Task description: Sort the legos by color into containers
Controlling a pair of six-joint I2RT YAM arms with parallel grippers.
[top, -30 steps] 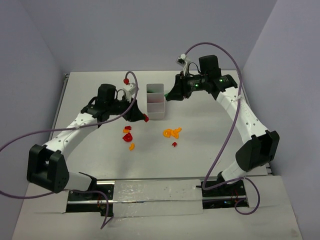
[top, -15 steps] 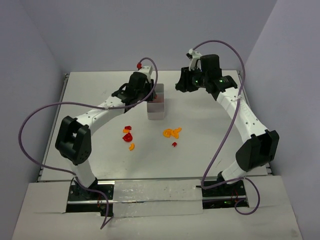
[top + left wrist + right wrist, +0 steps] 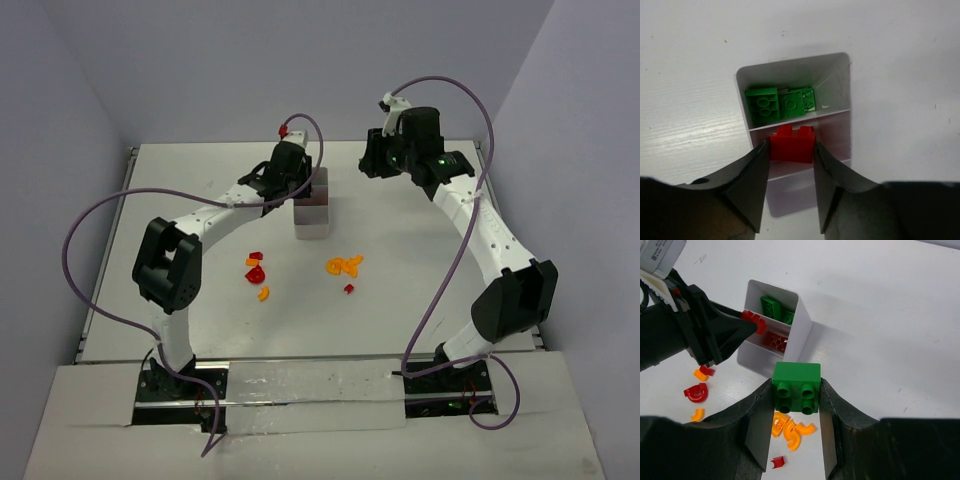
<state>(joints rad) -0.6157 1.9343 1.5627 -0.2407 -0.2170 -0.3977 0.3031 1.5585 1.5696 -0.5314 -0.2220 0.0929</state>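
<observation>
The white three-compartment tray [image 3: 312,226] stands at mid-table. In the left wrist view its far compartment [image 3: 842,75] holds green bricks [image 3: 780,102]. My left gripper [image 3: 791,146] is opening around a red brick [image 3: 792,147] over the middle compartment; it also shows in the top view [image 3: 306,190]. My right gripper [image 3: 796,390] is shut on a green studded brick [image 3: 796,385], held in the air to the right of the tray [image 3: 795,345]; it also shows in the top view [image 3: 370,165]. Red bricks [image 3: 774,340] lie in the middle compartment.
Loose pieces lie on the table in front of the tray. There are orange curved pieces [image 3: 345,265] with a small red piece [image 3: 348,289] beside them. To the left lie a red curved piece [image 3: 255,272] and an orange one [image 3: 263,293]. Grey walls enclose the table.
My left arm swung from beside the tray down over it, carrying the red brick. My right gripper drew back and to the right, away from the tray, with the green brick.
</observation>
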